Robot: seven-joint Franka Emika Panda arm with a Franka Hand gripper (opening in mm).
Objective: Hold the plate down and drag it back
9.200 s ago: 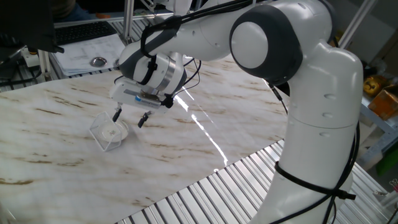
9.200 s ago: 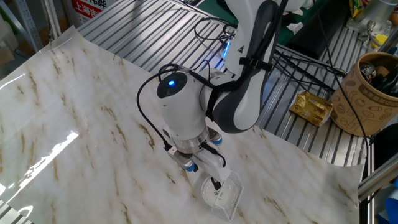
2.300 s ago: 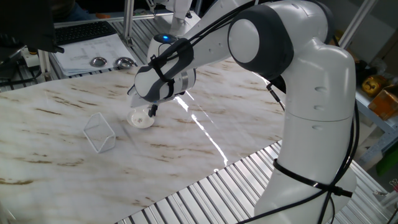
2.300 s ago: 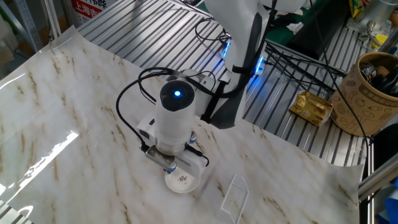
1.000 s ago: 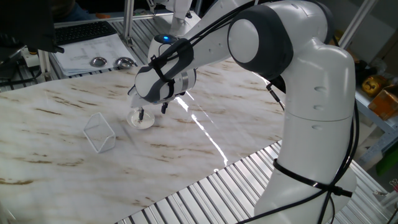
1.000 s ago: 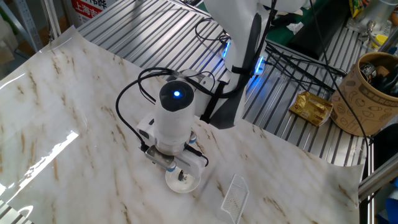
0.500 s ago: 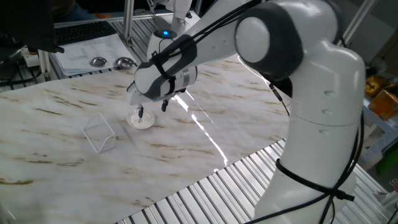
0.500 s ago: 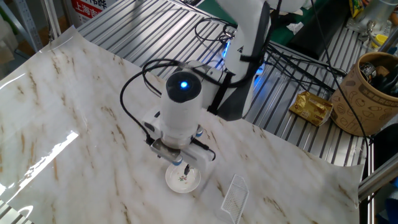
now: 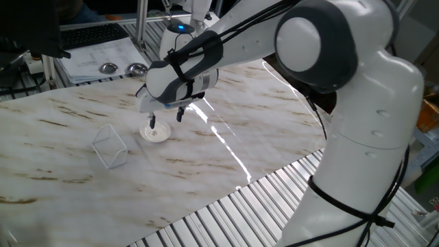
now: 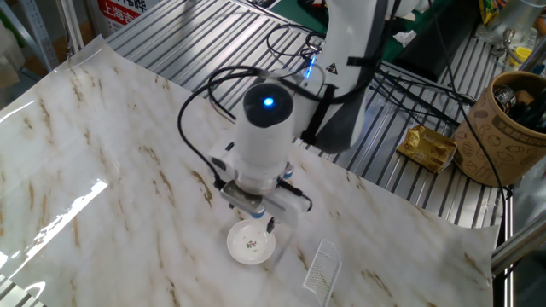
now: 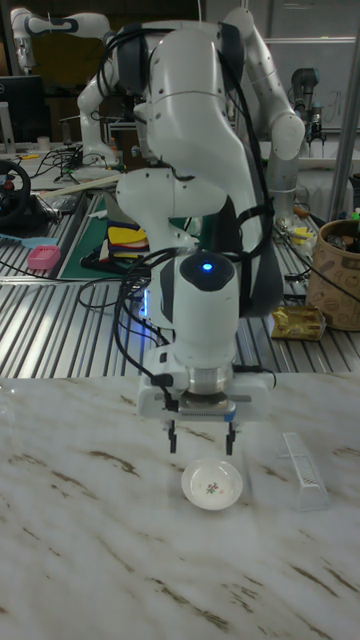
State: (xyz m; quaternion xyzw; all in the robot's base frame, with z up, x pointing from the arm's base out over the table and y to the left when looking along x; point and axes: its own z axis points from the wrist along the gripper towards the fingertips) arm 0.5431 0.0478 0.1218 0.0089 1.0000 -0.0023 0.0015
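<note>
The plate (image 9: 155, 132) is a small white dish with a speckled centre, lying flat on the marble tabletop. It shows fully in the other fixed view (image 10: 251, 245) and in the tall fixed view (image 11: 212, 485). My gripper (image 9: 167, 118) hangs just above the plate's far edge, clear of it. Its two dark fingers (image 11: 173, 440) point down and stand apart, with nothing between them. In the other fixed view the gripper (image 10: 256, 218) sits slightly behind the plate, toward the arm's base. The gripper (image 11: 203, 442) is open.
A clear see-through box (image 9: 110, 145) lies on the marble near the plate, also visible as the box (image 10: 320, 264). Two metal discs (image 9: 108, 67) rest on the slatted bench behind. A brown cup (image 10: 503, 128) and a gold packet (image 10: 431, 147) sit off the marble.
The gripper rose off the plate and drew slightly back toward the arm's base. Over the longer span, the plate moved out of the clear box and now lies still.
</note>
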